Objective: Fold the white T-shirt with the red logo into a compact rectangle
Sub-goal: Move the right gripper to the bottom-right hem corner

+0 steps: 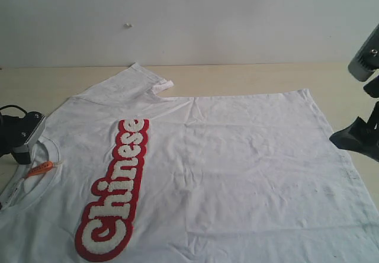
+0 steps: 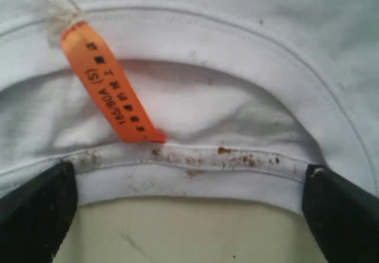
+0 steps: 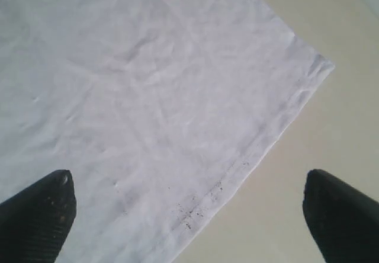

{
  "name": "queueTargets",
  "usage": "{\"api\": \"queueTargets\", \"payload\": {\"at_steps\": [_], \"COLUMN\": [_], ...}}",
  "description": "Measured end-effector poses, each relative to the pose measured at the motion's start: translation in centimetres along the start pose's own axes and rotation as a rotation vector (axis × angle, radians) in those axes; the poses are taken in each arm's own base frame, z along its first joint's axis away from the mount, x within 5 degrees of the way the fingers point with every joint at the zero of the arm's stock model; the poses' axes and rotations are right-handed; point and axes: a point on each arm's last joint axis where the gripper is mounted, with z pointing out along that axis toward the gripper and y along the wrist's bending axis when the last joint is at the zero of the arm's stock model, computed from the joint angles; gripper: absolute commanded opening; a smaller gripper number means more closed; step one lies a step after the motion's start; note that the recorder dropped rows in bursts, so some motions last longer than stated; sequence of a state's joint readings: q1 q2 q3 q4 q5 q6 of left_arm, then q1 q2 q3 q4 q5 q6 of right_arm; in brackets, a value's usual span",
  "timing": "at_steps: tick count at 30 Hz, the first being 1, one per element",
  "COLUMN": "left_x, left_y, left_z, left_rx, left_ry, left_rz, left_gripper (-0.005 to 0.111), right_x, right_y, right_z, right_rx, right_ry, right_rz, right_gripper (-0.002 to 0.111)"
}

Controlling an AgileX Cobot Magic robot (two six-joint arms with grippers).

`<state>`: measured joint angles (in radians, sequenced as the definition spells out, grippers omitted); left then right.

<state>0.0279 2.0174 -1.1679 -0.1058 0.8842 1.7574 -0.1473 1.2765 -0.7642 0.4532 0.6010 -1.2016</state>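
The white T-shirt [image 1: 225, 156] lies spread flat on the table, neck to the left, hem to the right. The red logo [image 1: 115, 186] runs as a long strip across its chest. An orange neck tag [image 1: 41, 169] sits at the collar. My left gripper [image 1: 21, 134] is open at the collar edge; its wrist view shows the ribbed neckband [image 2: 195, 180] and the orange neck tag [image 2: 112, 88] between the spread fingers [image 2: 35, 212]. My right gripper [image 1: 358, 137] hovers open over the hem; the right wrist view shows the hem edge [image 3: 249, 156] and its corner [image 3: 323, 67].
The beige table [image 1: 249, 76] shows beyond the shirt at the back, with a white wall behind it. A short sleeve [image 1: 145, 80] lies spread outward at the shirt's far side. Bare table [image 3: 331, 156] lies beside the hem.
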Motion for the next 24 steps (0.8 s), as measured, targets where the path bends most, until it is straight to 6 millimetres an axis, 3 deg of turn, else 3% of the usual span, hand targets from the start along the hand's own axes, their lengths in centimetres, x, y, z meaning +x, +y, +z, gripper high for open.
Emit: {"api": "queueTargets", "payload": {"at_steps": [13,24], "left_x": [0.0,0.0], "left_y": [0.0,0.0], "left_z": [0.0,0.0], "left_rx": [0.000,0.002], "left_ry": [0.000,0.000], "left_rz": [0.000,0.000], "left_gripper": [0.102,0.102], "right_x": [1.8,0.6], "right_y": [-3.0,-6.9], "right_z": [7.5,12.1], "right_rx": [-0.195,-0.339], "right_ry": [0.314,0.439], "right_rz": [-0.275,-0.390], "right_gripper": [0.105,0.105]}}
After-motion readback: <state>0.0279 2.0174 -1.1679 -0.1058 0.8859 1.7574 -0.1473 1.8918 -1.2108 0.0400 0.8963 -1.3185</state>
